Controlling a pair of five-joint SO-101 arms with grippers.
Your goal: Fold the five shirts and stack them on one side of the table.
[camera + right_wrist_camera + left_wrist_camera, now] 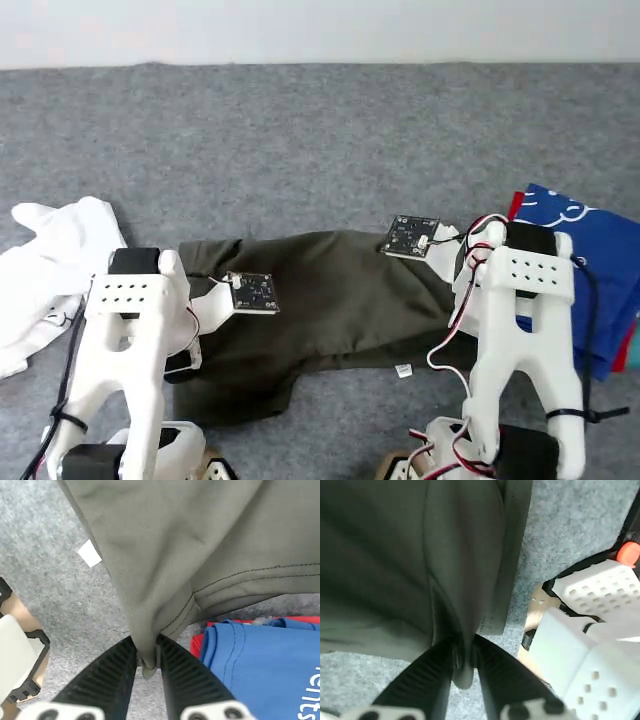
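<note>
A dark olive shirt [340,300] hangs stretched between the two arms over the grey table. My left gripper [464,666] is shut on a pinched fold of the olive shirt [395,565] at its left end. At the other end my right gripper [147,662] is shut on a fold of the same shirt [200,540]. A folded blue shirt [590,270] lies on a red one [626,350] at the right edge, and the blue shirt [260,665] sits just beside the right gripper. A crumpled white shirt [50,270] lies at the left.
The grey carpeted table [320,150] stretches bare behind the arms to a white wall. A small white tag [403,370] hangs from the olive shirt's near edge. The arm bases [470,455] stand at the front edge.
</note>
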